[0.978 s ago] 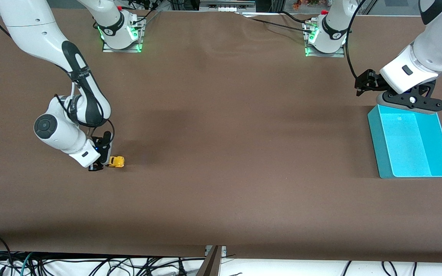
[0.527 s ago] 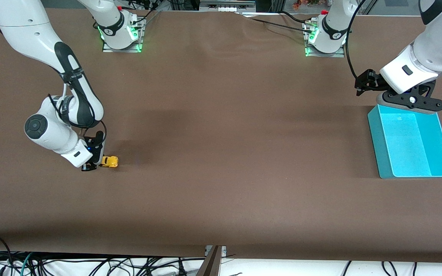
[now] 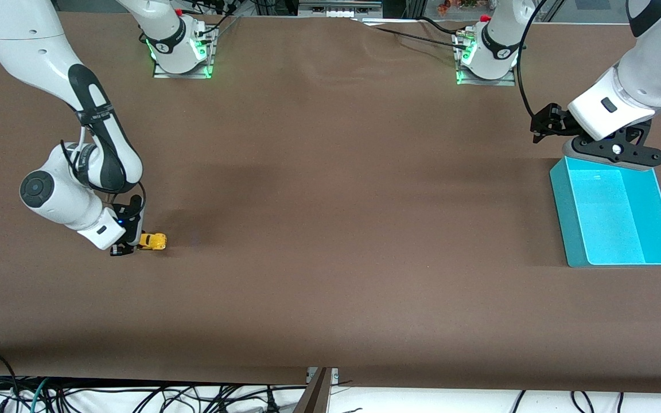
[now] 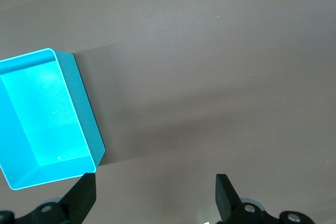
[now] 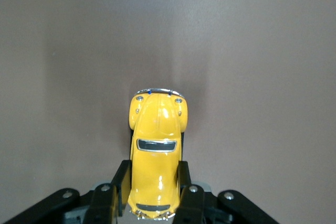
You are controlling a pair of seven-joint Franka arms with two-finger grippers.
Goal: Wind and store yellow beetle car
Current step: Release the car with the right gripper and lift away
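Brown table (image 3: 330, 229) with a turquoise bin (image 3: 571, 229) at the left arm's end; left gripper (image 4: 155, 195) waits over the bin's rim, fingers apart; right gripper (image 5: 154, 192) low at the right arm's end, clamped on the yellow beetle car (image 3: 153, 241), wheels on the table.

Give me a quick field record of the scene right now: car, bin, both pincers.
car: tiny bright yellow beetle-shaped toy car, wheels on the brown table, toward the right arm's end
right pincer: shut on the car's sides, low at the table
bin: open turquoise plastic rectangular bin, nothing visible inside, toward the left arm's end
left pincer: open, holding nothing, waiting over the table at the bin's edge nearest the bases
storing: not yet done
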